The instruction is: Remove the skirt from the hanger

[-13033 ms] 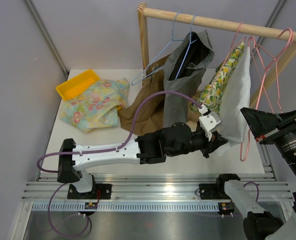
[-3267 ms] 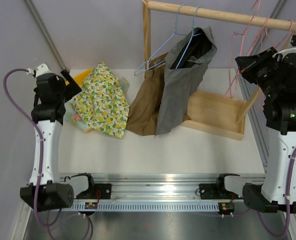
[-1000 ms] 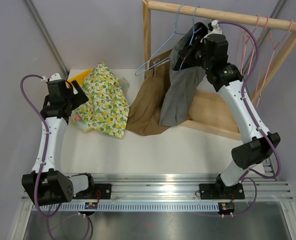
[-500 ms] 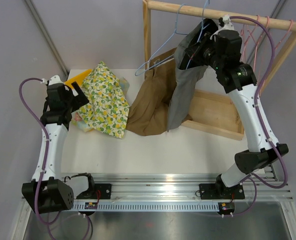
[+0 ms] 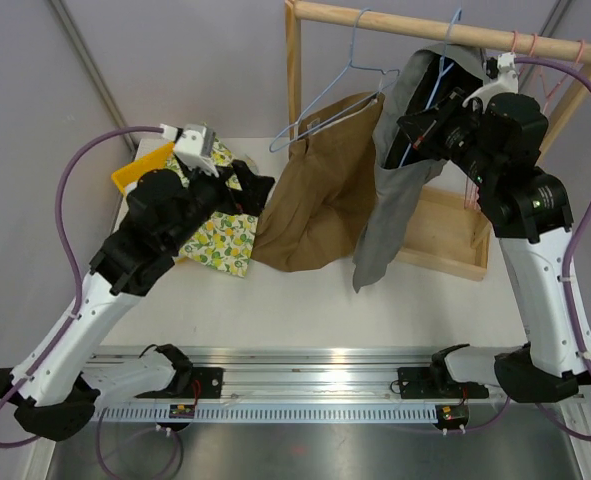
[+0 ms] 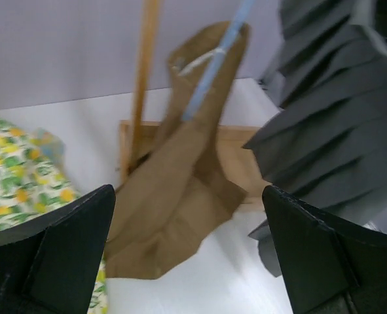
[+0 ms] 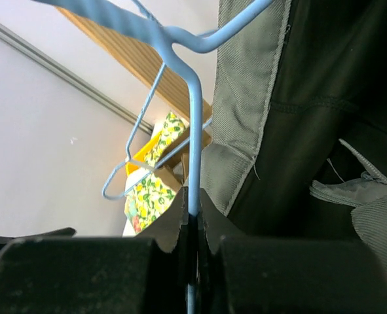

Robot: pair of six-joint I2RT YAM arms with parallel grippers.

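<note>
The right gripper [image 7: 194, 222] pinches the blue hanger [image 7: 193, 131] that carries the grey skirt [image 5: 390, 200]. The skirt hangs right of the brown skirt [image 5: 315, 190], under the rail [image 5: 425, 35] and in front of the tray [image 5: 455, 235]. The left gripper [image 6: 188, 196] is spread wide and empty, above the floral cloth [image 5: 225, 235].

From above, my workspace is bright and evenly lit, with soft shadows on the white table [image 5: 305, 300] and a pale glare on the metal rail [image 5: 325, 377]. My left wrist view is smeared soft, the left fingers [image 6: 62, 261] black shapes. At my right wrist the right fingers [image 7: 82, 275] loom dark and unfocused. The blue hanger [image 7: 193, 131] is sharp, and the inside of the grey skirt [image 7: 245, 85] is deep in shadow.
</note>
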